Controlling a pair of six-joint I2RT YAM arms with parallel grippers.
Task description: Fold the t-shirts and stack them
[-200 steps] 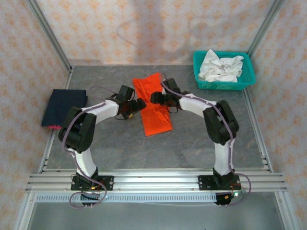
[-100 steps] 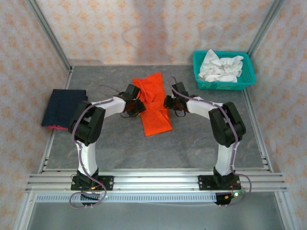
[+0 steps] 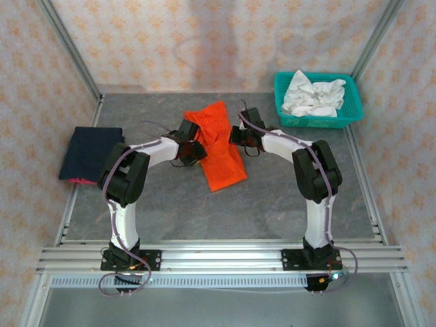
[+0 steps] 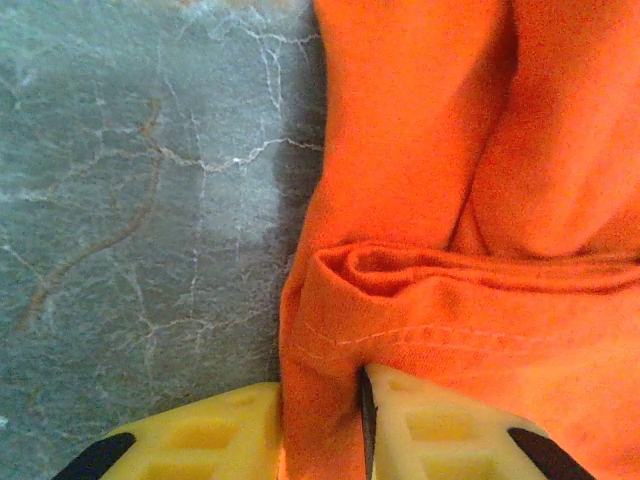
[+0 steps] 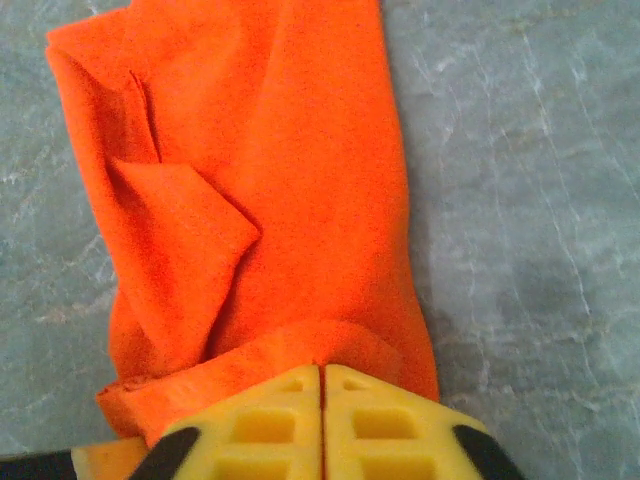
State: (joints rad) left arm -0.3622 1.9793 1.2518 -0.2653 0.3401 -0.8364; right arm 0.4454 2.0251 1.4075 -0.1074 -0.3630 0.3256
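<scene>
The orange-red t-shirt (image 3: 219, 146) lies as a long folded strip in the middle of the grey table. My left gripper (image 3: 194, 147) is at its left edge, shut on a bunched hem of the orange-red t-shirt (image 4: 330, 350), which fills the gap between the yellow fingers (image 4: 440, 425). My right gripper (image 3: 236, 134) is at the strip's right edge. Its yellow fingers (image 5: 270, 425) are pressed together on a thin fold of the orange-red t-shirt (image 5: 290, 200). A dark navy t-shirt (image 3: 90, 151) lies folded at the far left.
A teal lattice basket (image 3: 317, 100) holding crumpled white cloth (image 3: 313, 95) stands at the back right. Metal frame rails (image 3: 82, 177) run along the table's left and right edges. Patterned walls close in the back and sides.
Both grippers have gone from open beside the orange-red t-shirt to shut on its edges. The right gripper has shifted toward the back, and the strip's far end has shifted slightly to the left.
</scene>
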